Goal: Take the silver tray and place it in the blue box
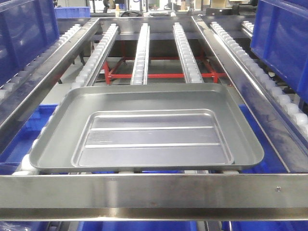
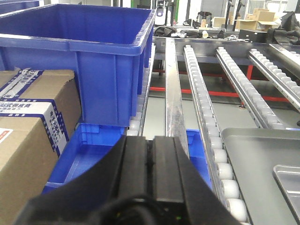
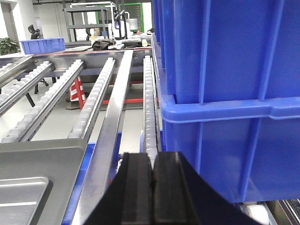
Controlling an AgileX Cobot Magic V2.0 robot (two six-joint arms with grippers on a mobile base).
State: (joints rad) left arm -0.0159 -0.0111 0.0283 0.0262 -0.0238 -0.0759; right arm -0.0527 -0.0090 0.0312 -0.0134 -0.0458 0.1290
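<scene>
The silver tray [image 1: 154,130] lies flat on the roller rails [image 1: 142,53] at their near end, apparently stopped from rolling off by the steel bar [image 1: 154,190] across the front; nothing grips it. The left hand [image 2: 151,164] and right hand [image 3: 152,185] each have their fingers pressed together and empty, one off either short side of the tray, likely so they can take it from both ends. The left blue box [image 2: 108,70] and right blue box [image 3: 225,70] stand in the outer lanes, close enough for a short carry.
</scene>
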